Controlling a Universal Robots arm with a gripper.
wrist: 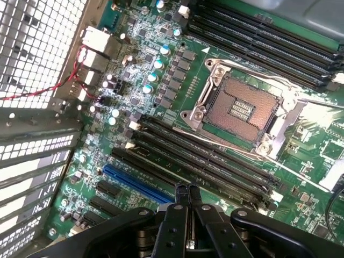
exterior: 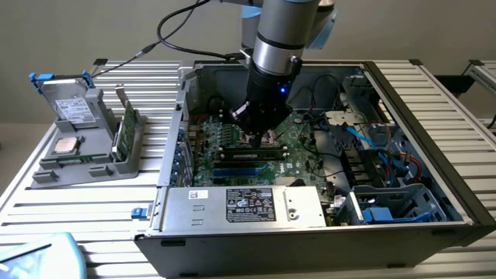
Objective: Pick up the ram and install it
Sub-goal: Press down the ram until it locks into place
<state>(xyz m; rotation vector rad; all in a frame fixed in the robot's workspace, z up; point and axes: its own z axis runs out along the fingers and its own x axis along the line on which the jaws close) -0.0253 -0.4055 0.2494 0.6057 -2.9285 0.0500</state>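
A robotics lab: an opened computer case (exterior: 310, 174) lies on a slatted aluminium desk (exterior: 434, 93) beneath an industrial robot arm (exterior: 283, 35).

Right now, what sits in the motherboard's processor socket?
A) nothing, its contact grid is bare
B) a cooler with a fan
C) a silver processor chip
A: in the wrist view the processor socket lies open with its contact grid exposed, beyond the hand.

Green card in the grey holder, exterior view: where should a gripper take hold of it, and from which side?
Probably by its free top edge, coming straight down. The green card stands upright on edge in the grey holder, so its lower part is seated while both thin faces near the top are exposed for a pinch across its thickness.
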